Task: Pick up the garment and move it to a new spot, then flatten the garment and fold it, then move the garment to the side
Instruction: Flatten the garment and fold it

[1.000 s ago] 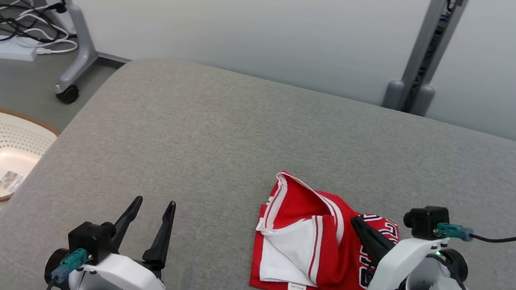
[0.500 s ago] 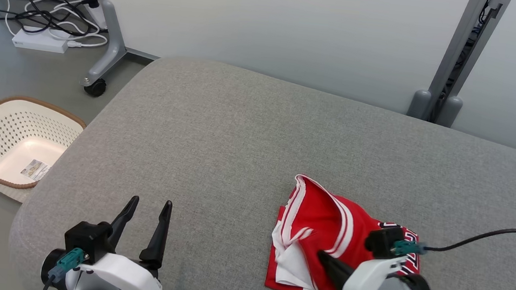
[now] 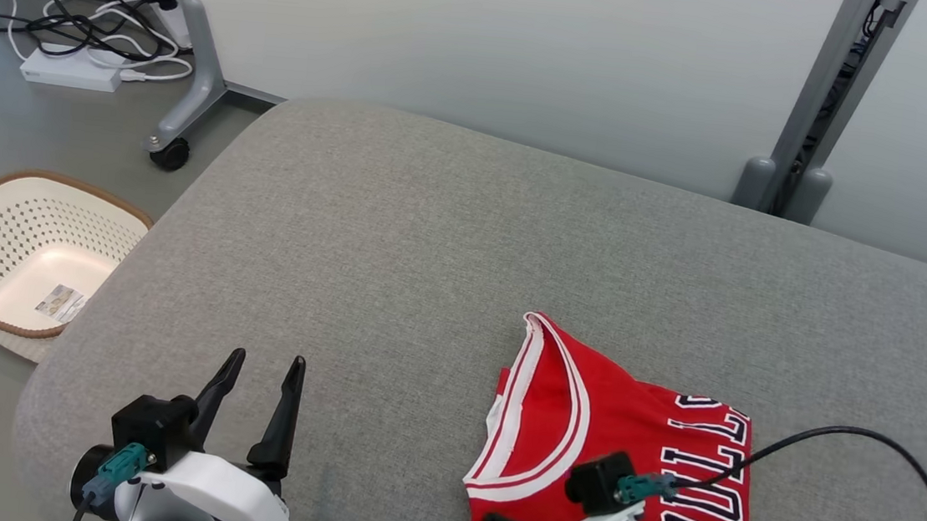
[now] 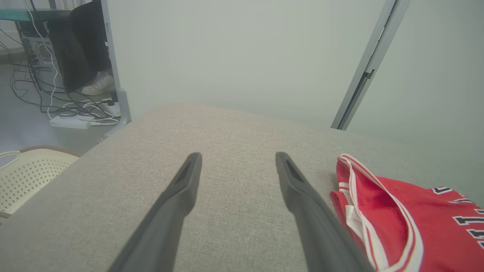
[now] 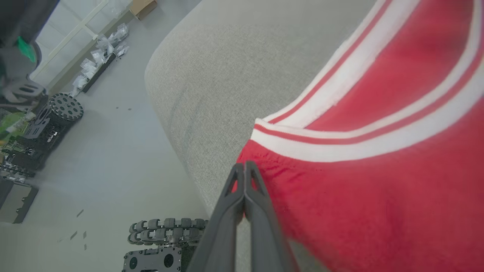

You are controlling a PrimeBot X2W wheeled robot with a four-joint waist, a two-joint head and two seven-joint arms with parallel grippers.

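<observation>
I see bright, even, diffuse light in every view; shadows are faint and soft. The right wrist view smears the jersey (image 5: 378, 196) close up, and the left end effector (image 4: 238, 156) looks soft near the lens.

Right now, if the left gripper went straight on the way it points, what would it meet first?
The left gripper would likely meet bare grey cushion, or the pale partition beyond; its height is unclear. The red Bulls jersey lies right of that line.

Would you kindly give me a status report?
Left gripper open, empty. Right gripper shut on jersey corner. Jersey partly spread on cushion. Basket on floor, left.
</observation>
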